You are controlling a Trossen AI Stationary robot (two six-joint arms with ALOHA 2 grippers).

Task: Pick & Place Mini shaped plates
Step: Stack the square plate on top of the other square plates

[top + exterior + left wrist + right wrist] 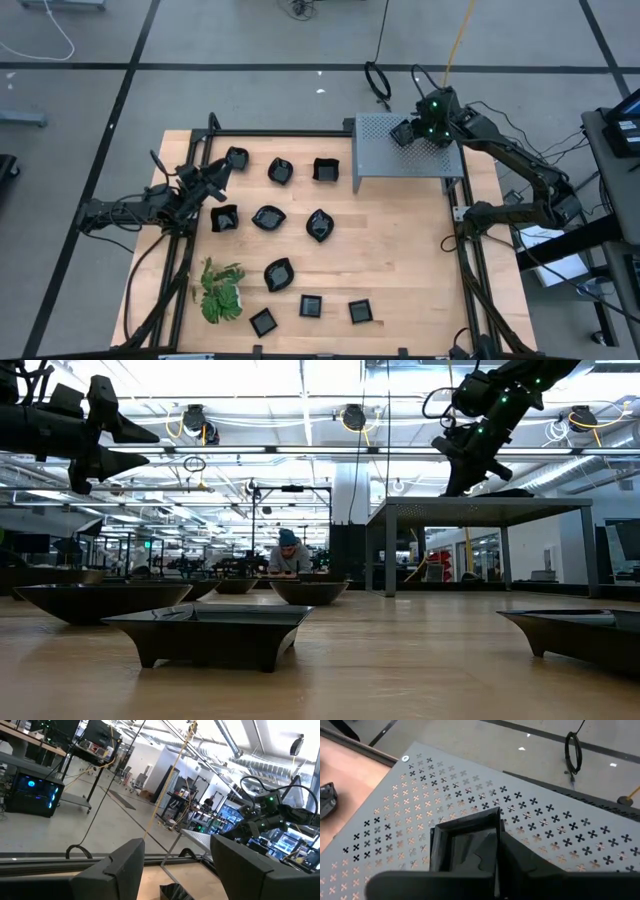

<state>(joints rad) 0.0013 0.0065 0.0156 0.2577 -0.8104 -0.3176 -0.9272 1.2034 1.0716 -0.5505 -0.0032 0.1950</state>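
The wooden table (400, 250) is carrying a grey perforated shelf (385, 155) raised on legs at its far right corner. A green leafy plant (220, 290) is lying near the front left edge. Mini shaped plates (268, 217) are sitting scattered over the left and middle of the table, most of them apart from one another. The right pincer (405, 133) is hovering over the shelf, its fingers pinching the rim of a square black plate (467, 840) that is sitting on the perforated surface. The left pincer (215, 178) is hanging above the table's left side, near the far-left plates, its fingers (125, 865) partly open and holding nothing
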